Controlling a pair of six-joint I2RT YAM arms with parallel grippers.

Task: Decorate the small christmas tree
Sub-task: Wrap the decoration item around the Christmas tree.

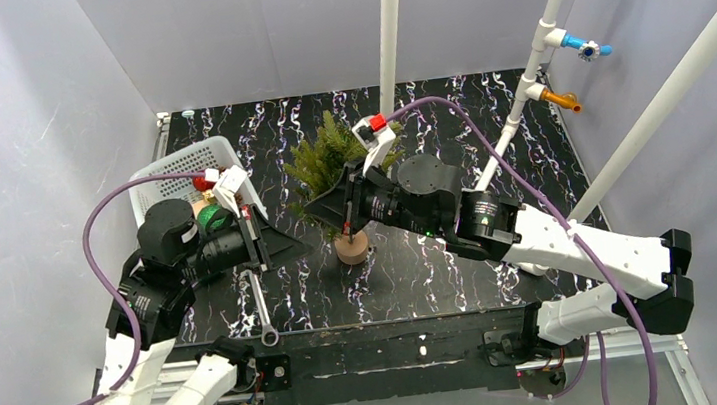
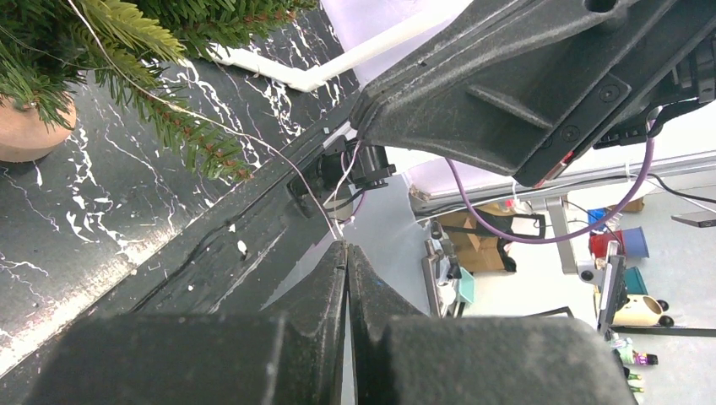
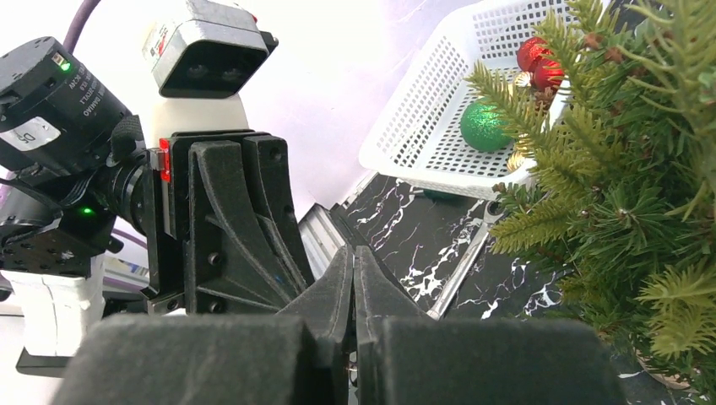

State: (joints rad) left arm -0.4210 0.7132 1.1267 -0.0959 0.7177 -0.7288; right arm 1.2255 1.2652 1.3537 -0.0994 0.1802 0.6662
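- The small christmas tree (image 1: pixel 327 155) is standing upright near the middle of the black marbled table (image 1: pixel 422 266). The right gripper's dark body is covering much of its lower branches and trunk in the overhead view.
- Both wrist views are cutting the tree off at the frame edge, showing only part of it.
- It is showing bushy green needle branches above a round tan base (image 1: pixel 350 250).
- The right gripper (image 3: pixel 351 253) is hovering just beside the tree, its fingers pressed together with nothing visible between them.
- The left gripper (image 2: pixel 346 251) is pointing at the tree from the other side, fingers also pressed together.
- A thin pale thread (image 2: pixel 211 126) is running from the branches to those tips. Whether it is being pinched is hard to make out.
- A white basket (image 1: pixel 170 172) is sitting at the table's far left, the left arm partly hiding its red and green balls (image 3: pixel 483 126).
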